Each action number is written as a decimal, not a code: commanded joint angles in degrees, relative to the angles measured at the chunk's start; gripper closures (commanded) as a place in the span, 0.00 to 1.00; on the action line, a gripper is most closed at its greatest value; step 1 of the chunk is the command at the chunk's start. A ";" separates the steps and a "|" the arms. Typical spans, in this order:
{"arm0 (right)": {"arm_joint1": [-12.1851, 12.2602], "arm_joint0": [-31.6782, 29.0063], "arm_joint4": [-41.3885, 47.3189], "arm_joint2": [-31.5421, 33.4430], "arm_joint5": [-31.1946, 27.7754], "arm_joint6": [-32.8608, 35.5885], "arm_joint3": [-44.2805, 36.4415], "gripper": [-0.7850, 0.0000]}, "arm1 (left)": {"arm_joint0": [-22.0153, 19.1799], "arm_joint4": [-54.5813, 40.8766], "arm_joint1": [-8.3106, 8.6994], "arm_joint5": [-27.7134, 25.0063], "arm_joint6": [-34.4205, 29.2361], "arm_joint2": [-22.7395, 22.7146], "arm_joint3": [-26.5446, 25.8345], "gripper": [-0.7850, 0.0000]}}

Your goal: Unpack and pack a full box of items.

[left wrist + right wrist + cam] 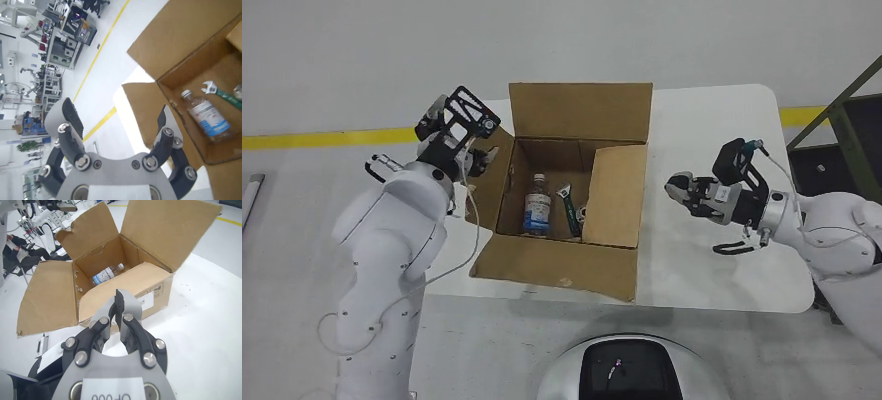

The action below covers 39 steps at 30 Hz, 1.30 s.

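Nearest to the robot, the front flap of the cardboard box is folded outward and reaches over the near edge of the white table. Behind it, on the bottom of the open box, a clear bottle with a white cap and a blue label lies on its side, with the cap pointing away from the robot. Just beside it, toward the right arm, lies a wrench with a green handle. The right flap leans inward over this part. To the right of the box, near it but not touching, the right gripper hangs above the table with its pads pressed together and nothing between them. A little farther, at the left flap, the left gripper has its fingers spread wide and holds nothing. The rear flap is folded outward.
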 commanded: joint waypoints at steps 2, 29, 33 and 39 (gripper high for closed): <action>0.58 -3.01 -0.05 4.02 0.05 0.03 -0.29 1.00 | -0.27 -17.71 -0.95 3.43 -1.46 2.04 -0.30 0.00; 0.30 -8.79 -4.73 -0.33 0.55 -1.02 0.55 1.00 | 5.17 -57.00 -3.30 22.97 -6.63 11.60 9.56 0.00; -0.28 -7.00 -5.27 -3.57 1.23 -2.02 2.02 1.00 | 5.60 -59.17 -3.82 27.16 -2.90 12.63 13.99 0.00; -0.95 -5.16 -6.29 -7.08 2.26 -2.30 2.45 1.00 | 4.26 -61.34 -4.38 31.52 1.76 12.37 19.69 0.00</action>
